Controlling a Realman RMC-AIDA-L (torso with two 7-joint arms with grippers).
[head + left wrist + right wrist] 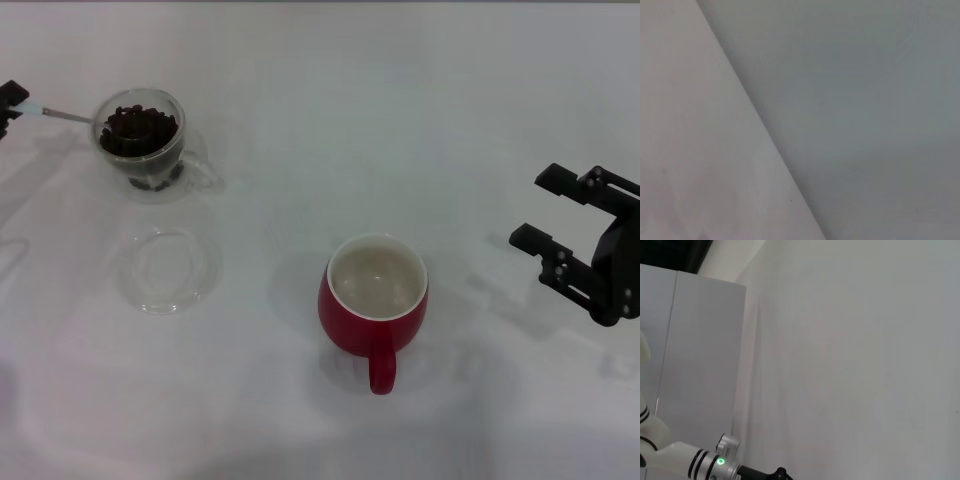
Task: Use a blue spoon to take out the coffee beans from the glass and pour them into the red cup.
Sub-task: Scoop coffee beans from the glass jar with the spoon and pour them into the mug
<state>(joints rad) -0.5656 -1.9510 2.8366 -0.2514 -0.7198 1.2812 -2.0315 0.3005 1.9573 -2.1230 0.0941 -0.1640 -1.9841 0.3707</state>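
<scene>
In the head view the clear double-walled glass [143,140] stands at the far left, full of dark coffee beans [139,128]. The blue spoon [62,114] reaches from the left edge to the glass rim, its bowl in the beans. My left gripper [14,103] at the left edge is shut on the spoon's pale blue handle. The red cup [374,300] stands near the middle, its cream inside empty, handle toward me. My right gripper [558,212] hangs open and empty at the right edge, apart from the cup.
A flat round clear glass dish [167,268] lies on the white table [300,120] just in front of the glass. The wrist views show only bare table and wall; the right wrist view shows part of a white arm [685,460].
</scene>
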